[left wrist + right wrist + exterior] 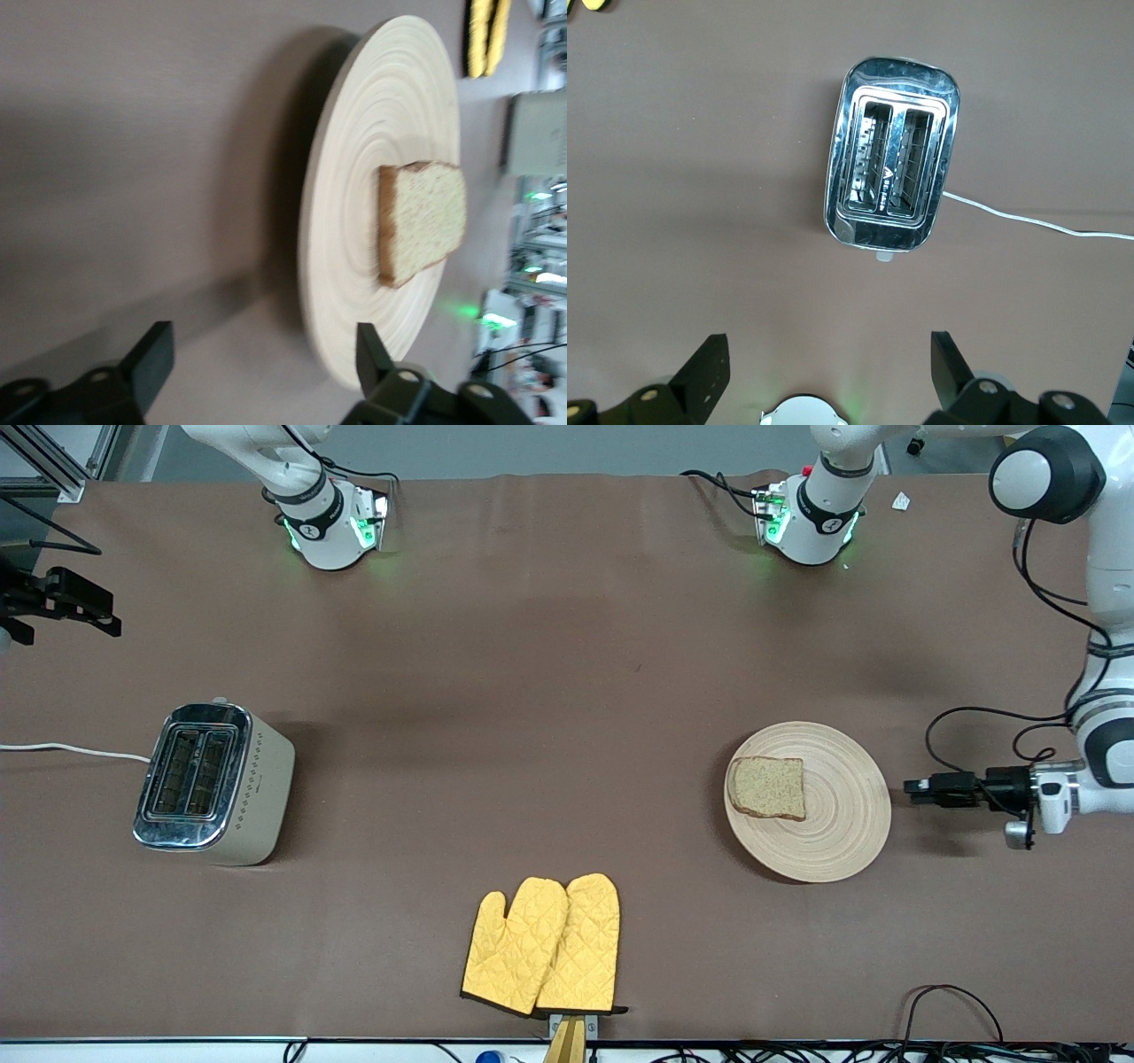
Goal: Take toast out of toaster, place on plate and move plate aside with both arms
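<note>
The toast [769,786] lies flat on the round beige wooden plate [842,824], on the part of it toward the right arm's end of the table. My left gripper [912,787] is low over the table just beside the plate's rim, toward the left arm's end, open and empty, a small gap from the rim. In the left wrist view the gripper [261,354] faces the plate [354,177] and toast [425,221]. My right gripper [93,609] waits high over the right arm's end of the table, open and empty; it also shows in the right wrist view [828,359].
A chrome two-slot toaster [208,779] with empty slots stands toward the right arm's end, its white cord [71,751] running off the edge; it also shows in the right wrist view [893,159]. Yellow quilted oven mitts [545,948] lie near the front edge. Cables [957,1001] lie along it.
</note>
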Robot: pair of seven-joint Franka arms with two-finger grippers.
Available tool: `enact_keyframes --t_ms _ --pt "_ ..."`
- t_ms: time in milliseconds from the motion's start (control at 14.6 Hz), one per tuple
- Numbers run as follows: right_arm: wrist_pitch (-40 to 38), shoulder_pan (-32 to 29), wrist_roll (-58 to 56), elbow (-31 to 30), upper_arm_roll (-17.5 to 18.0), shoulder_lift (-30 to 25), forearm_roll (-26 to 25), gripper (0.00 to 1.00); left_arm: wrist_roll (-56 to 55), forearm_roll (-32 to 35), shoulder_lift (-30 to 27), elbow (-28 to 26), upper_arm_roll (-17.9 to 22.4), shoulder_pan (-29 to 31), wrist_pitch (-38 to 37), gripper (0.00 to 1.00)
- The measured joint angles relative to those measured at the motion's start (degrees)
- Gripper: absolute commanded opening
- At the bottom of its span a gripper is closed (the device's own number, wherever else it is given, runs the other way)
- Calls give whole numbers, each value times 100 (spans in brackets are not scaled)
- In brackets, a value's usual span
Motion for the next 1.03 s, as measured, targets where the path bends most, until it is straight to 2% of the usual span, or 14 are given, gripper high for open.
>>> enact_keyframes --t_ms 274,615,1026 --pt "0 0 0 2 1 0 0 100 -749 1230 -675 518 -184 -164 -68 100" --pt "0 0 0 4 3 0 0 100 -2064 2268 -2067 623 -239 -1239 -135 100" --pt "0 0 0 6 1 0 0 100 -4071 3180 -3332 609 -245 -2437 -1023 100"
